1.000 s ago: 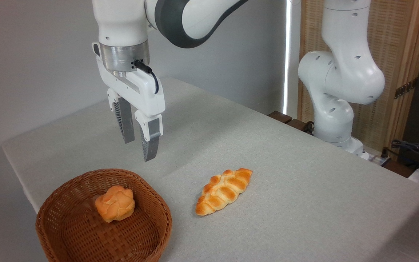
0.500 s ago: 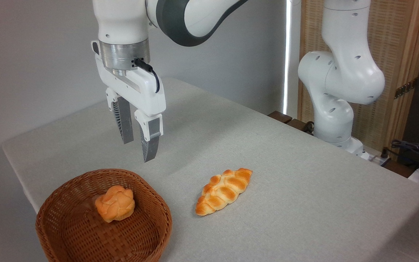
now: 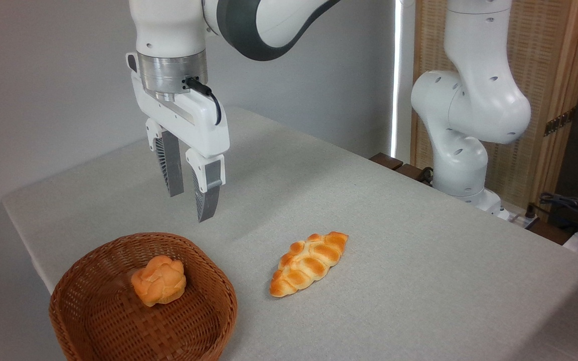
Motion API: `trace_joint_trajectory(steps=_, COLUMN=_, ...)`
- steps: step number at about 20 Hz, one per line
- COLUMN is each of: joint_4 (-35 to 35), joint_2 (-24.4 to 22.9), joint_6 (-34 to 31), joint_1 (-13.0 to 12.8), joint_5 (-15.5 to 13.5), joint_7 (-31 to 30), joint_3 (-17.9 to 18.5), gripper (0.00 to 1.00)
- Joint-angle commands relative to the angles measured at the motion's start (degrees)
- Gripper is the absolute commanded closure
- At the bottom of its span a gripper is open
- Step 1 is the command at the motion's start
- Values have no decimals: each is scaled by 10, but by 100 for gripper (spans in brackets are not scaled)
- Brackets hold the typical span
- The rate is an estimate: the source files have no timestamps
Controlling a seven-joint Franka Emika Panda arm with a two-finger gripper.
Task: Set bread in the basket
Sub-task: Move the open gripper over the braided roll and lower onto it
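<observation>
The bread (image 3: pixel 309 263), a long braided loaf with a golden-orange top, lies on the grey tablecloth to the right of the basket (image 3: pixel 98 326). The round brown wicker basket stands at the front left. My gripper (image 3: pixel 189 206) hangs in the air above the basket's far rim, well left of and above the bread. Its two grey fingers point down, stand apart, and hold nothing.
A small round knotted orange bun (image 3: pixel 158 280) lies inside the basket. The arm's white base (image 3: pixel 462 145) stands at the table's back right edge. Cables and dark items (image 3: pixel 575 210) lie beyond the right edge. A wooden screen (image 3: pixel 545 75) stands behind.
The gripper has stayed almost still. The bread, the bun and the basket have stayed in place.
</observation>
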Motion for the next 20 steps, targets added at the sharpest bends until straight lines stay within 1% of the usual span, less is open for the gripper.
trace_joint_trajectory(steps=1, joint_4=-10, joint_2=-20, joint_6=-25, joint_1=-1, joint_5=7, joint_7=-7, joint_3=27, gripper=0)
trace_joint_trajectory(steps=3, joint_4=-44, joint_2=-41, joint_6=-26, joint_1=-1, joint_5=9, joint_7=0, joint_3=50, gripper=0)
trace_joint_trajectory(steps=4, joint_4=-59, joint_2=-50, joint_6=-26, joint_1=-1, joint_5=19, joint_7=0, joint_3=58, gripper=0)
trace_joint_trajectory(steps=7, joint_4=-104, joint_2=-64, joint_6=-26, joint_1=-1, joint_5=46, joint_7=-1, joint_3=63, gripper=0)
trace_joint_trajectory(steps=8, joint_4=-120, joint_2=-71, joint_6=-26, joint_1=-1, joint_5=52, joint_7=0, joint_3=74, gripper=0)
trace_joint_trajectory(steps=11, joint_4=-171, joint_2=-85, joint_6=-8, joint_1=-1, joint_5=57, joint_7=4, joint_3=92, gripper=0)
trace_joint_trajectory(steps=12, joint_4=-187, joint_2=-85, joint_6=3, joint_1=-1, joint_5=63, joint_7=5, joint_3=99, gripper=0)
trace_joint_trajectory(steps=14, joint_4=-218, joint_2=-86, joint_6=31, joint_1=-1, joint_5=76, joint_7=6, joint_3=101, gripper=0)
trace_joint_trajectory(steps=18, joint_4=-239, joint_2=-81, joint_6=55, joint_1=-5, joint_5=77, joint_7=4, joint_3=101, gripper=0)
trace_joint_trajectory(steps=20, joint_4=-244, joint_2=-75, joint_6=57, joint_1=-8, joint_5=75, joint_7=4, joint_3=101, gripper=0)
